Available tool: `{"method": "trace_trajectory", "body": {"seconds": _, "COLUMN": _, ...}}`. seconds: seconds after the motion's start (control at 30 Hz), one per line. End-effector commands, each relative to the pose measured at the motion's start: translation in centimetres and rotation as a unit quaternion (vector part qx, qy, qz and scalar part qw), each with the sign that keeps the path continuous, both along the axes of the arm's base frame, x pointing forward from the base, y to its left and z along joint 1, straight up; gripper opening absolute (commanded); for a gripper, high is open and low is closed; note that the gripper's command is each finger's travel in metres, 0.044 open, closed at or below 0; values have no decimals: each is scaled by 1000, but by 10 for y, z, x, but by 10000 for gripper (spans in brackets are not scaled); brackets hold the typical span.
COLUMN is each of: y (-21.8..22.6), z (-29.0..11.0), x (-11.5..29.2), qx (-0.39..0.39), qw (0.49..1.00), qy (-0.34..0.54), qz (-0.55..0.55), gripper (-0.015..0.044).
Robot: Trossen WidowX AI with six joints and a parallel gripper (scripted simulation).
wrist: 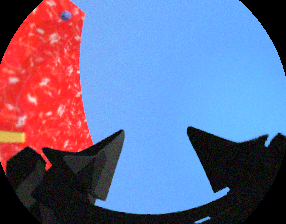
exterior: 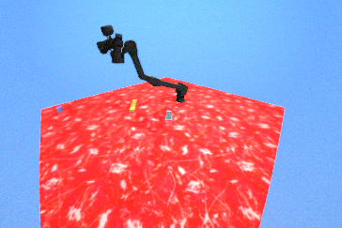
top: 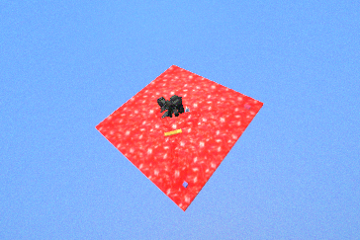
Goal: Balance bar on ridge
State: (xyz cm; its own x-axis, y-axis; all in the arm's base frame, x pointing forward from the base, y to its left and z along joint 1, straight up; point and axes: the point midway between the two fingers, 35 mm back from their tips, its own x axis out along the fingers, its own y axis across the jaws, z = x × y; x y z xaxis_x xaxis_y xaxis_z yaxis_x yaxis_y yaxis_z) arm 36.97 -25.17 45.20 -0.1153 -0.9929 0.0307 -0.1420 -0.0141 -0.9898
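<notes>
A yellow bar lies flat on the red table. A small grey ridge block stands on the table a short way from the bar, near the arm's base. My gripper is open and empty. It is raised high above the table, well above and beyond the bar, and looks out past the table's edge. In the wrist view the bar shows only at the far left edge.
The black arm rises from its base near the table's middle. A small blue cube sits near one table corner. A small purple mark lies near another corner.
</notes>
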Motion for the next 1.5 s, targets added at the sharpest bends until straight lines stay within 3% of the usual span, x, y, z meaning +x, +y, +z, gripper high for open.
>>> {"method": "trace_trajectory", "body": {"seconds": 0.0, "y": 0, "z": 1, "x": -1, "qx": -1, "qw": 1000, "qy": -3, "qz": 1, "gripper": 374}}
{"method": "trace_trajectory", "body": {"seconds": 0.1, "y": 1, "z": 22, "x": -17, "qx": -14, "qw": 999, "qy": -41, "qz": 7, "gripper": 315}}
{"method": "trace_trajectory", "body": {"seconds": 0.87, "y": -36, "z": 113, "x": -145, "qx": -131, "qw": 981, "qy": -136, "qz": -40, "gripper": 315}}
{"method": "trace_trajectory", "body": {"seconds": 1.47, "y": -28, "z": 173, "x": -265, "qx": -242, "qw": 953, "qy": -120, "qz": -136, "gripper": 315}}
